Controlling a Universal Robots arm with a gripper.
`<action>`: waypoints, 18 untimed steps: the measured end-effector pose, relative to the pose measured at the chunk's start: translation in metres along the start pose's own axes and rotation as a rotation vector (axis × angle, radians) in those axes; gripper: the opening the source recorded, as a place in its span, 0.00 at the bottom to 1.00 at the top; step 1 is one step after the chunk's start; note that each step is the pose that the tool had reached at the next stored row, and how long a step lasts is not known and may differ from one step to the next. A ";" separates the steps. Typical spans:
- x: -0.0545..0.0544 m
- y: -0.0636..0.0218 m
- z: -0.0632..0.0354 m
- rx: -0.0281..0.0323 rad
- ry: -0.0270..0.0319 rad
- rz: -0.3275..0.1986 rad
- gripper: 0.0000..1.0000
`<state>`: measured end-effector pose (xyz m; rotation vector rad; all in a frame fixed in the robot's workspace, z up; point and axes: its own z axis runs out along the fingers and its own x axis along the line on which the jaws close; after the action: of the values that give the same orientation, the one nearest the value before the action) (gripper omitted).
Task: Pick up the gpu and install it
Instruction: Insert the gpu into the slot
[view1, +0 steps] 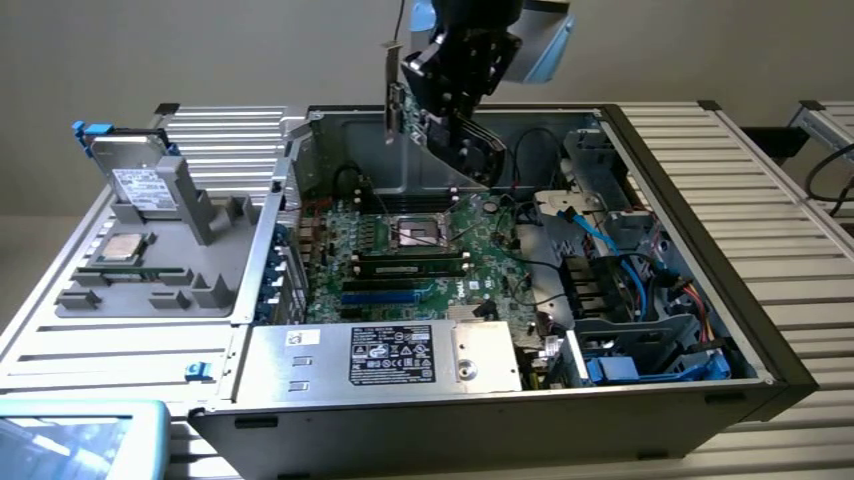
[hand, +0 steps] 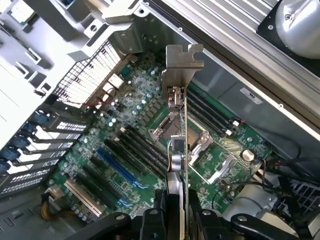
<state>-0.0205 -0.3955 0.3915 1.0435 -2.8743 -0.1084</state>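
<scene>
gpu (hand: 178, 130) edge-on, one end inside claw (hand: 176, 221)

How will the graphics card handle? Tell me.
Graphics card: probably stiff, hanging over the computer case without sagging. Likely fragile: bare circuitry, thin metal bracket. Gripped by one edge in the gripper, it might pivot if bumped.

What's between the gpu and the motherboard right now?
Nothing: in the exterior view the gpu hangs in open air above the motherboard, with no cable or part between them.
</scene>
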 end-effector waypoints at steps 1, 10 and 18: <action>0.000 0.0000 0.0000 0.0006 0.0023 -0.018 0.28; 0.000 -0.0001 0.0000 0.0082 0.0189 -0.181 0.28; 0.000 0.0000 0.0001 0.0160 0.0330 -0.326 0.28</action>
<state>-0.0205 -0.3955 0.3914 1.4929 -2.6547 -0.0869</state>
